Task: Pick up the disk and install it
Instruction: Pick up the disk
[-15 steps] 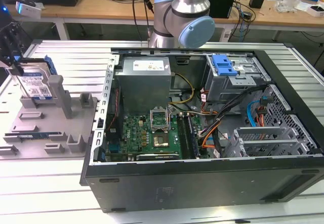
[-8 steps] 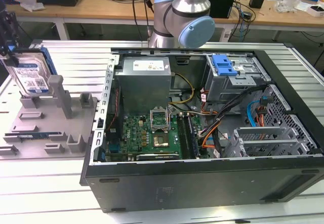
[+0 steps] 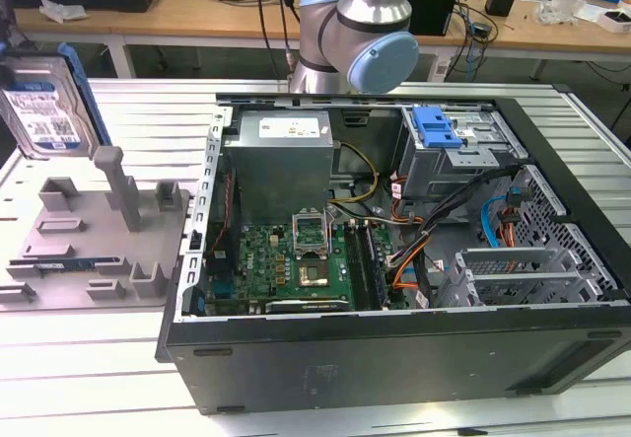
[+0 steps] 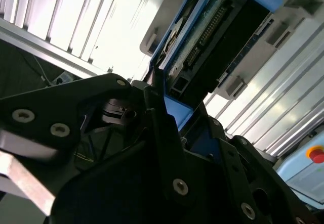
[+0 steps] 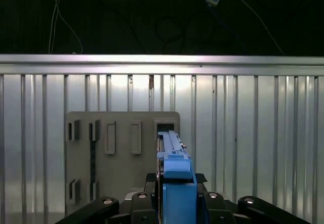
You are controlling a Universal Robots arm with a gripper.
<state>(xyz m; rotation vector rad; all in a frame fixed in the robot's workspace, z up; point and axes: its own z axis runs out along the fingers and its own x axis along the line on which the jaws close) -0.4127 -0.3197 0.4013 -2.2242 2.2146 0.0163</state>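
A grey holder point(image 5: 121, 173) with posts lies on the ribbed worktop point(image 5: 253, 133) beneath the tool point(image 5: 175, 183); an open computer case point(image 3: 394, 358) stands farther aside.

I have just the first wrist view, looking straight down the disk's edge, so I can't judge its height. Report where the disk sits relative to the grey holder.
Observer: In the exterior view the disk hangs tilted above the grey holder. Its lower corner is near the top of the tall post; I cannot tell whether they touch.
Operator: Give me the grip.
Observer: In the second wrist view the gripper is shut on the disk, and the disk's circuit board side shows.
Operator: Now tell me what's beside the holder.
Observer: An open computer case lies to the exterior view's right of it, with a blue latch on its drive cage.
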